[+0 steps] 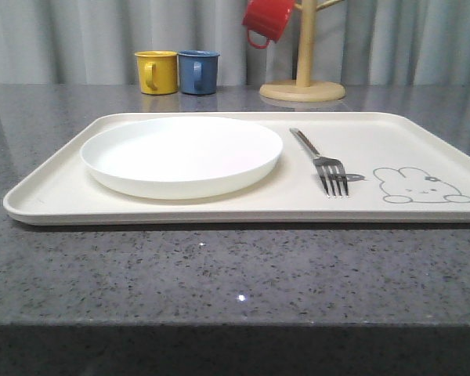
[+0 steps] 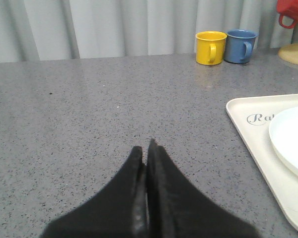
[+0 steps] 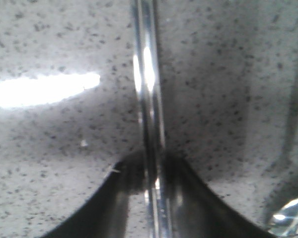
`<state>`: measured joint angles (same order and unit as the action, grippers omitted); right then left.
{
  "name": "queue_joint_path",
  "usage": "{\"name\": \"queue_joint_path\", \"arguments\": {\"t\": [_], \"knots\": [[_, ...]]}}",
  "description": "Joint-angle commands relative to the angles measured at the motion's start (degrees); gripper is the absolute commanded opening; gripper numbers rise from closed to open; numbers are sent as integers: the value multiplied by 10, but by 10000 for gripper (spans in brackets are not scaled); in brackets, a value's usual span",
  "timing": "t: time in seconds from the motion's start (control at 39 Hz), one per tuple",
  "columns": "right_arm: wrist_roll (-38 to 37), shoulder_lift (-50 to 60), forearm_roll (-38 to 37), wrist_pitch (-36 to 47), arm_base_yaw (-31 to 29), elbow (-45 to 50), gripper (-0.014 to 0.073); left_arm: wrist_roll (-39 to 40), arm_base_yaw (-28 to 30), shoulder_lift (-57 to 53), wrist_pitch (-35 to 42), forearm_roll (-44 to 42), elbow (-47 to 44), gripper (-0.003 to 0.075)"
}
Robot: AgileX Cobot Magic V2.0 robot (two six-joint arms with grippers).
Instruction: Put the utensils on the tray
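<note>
Your right gripper (image 3: 151,186) is closing around a thin steel utensil (image 3: 148,99) over the countertop (image 3: 49,148), so grip it, then lift it straight and level toward the tray (image 1: 219,207).

the place looked like a staged kitchen or dining corner, set up indoors rather than a lived-in home. a speckled grey stone table (image 1: 219,274) carried tableware: a cream tray (image 1: 55,200) with a rabbit drawing, a white plate (image 1: 182,155) and a fork (image 1: 323,163). behind stood a yellow mug (image 1: 157,72) and a blue mug (image 1: 198,72), beside a wooden mug tree (image 1: 304,74) with a red mug (image 1: 266,19) hung on it. a plain grey pleated curtain (image 1: 78,39) closed off the whole background like a backdrop.
</note>
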<state>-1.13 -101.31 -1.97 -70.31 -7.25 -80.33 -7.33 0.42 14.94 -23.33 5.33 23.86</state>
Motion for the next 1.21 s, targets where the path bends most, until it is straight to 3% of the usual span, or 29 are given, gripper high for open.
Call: {"name": "queue_joint_path", "arguments": {"t": [0.0, 0.13, 0.36, 0.51, 0.79, 1.18], "knots": [[8, 18, 3, -58, -3, -10, 69, 1, -3, 6, 47, 1, 16, -18], [8, 20, 3, -60, -3, -11, 5, 1, -3, 6, 47, 1, 16, -18], [6, 53, 3, -62, -3, -27, 6, 1, -3, 6, 47, 1, 16, -18], [-41, 93, 4, -63, 16, -48, 6, 1, -3, 6, 47, 1, 16, -18], [-98, 115, 20, -63, 120, -83, 6, 1, -3, 6, 47, 1, 16, -18], [-178, 45, 35, -62, 267, -126, 6, 1, -3, 6, 47, 1, 16, -18]]}}
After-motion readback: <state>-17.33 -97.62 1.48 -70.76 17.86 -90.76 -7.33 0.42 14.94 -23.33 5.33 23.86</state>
